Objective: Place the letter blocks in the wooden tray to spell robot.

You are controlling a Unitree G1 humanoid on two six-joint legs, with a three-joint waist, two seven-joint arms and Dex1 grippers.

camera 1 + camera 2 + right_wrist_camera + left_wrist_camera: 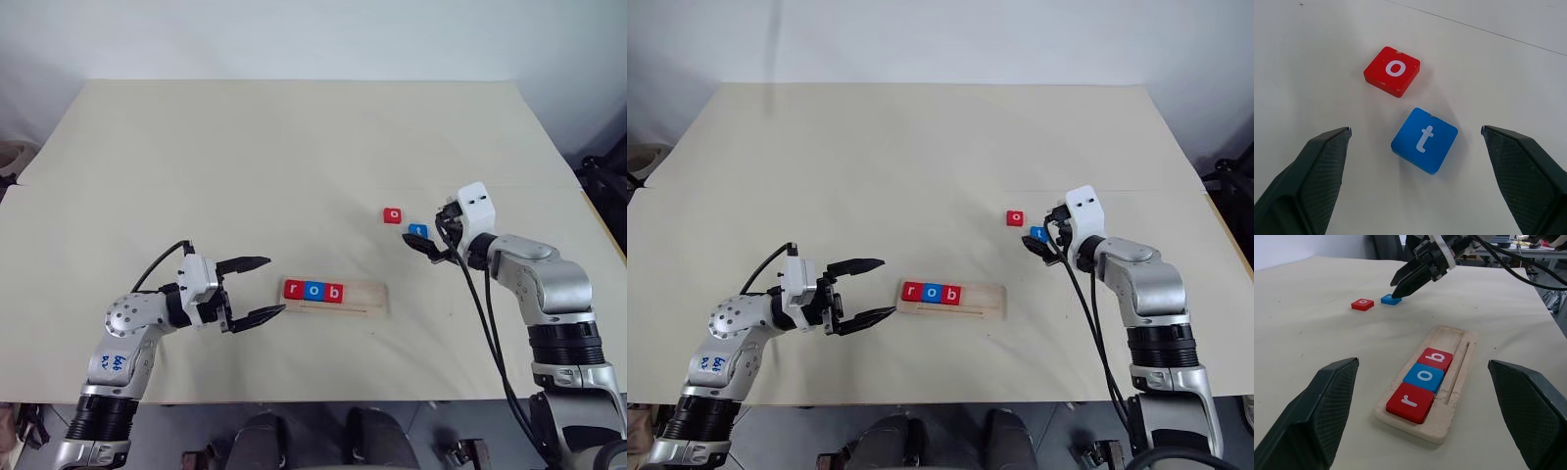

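Observation:
The wooden tray [368, 300] lies near the table's front edge, holding a red r [293, 289], a blue o [313, 290] and a red b [334, 292] side by side in its left part. A loose red o block [1392, 70] and a blue t block [1424, 140] lie flat on the table to the tray's far right. My right gripper [428, 245] hovers open just over the blue t, one finger on each side of it, not touching. My left gripper [263, 287] is open at the tray's left end, holding nothing.
The tray's right part [1452, 340] and its lengthwise groove [1458, 373] are bare. The beige table [294, 166] stretches wide behind the blocks. Black cables [485, 313] hang along my right arm.

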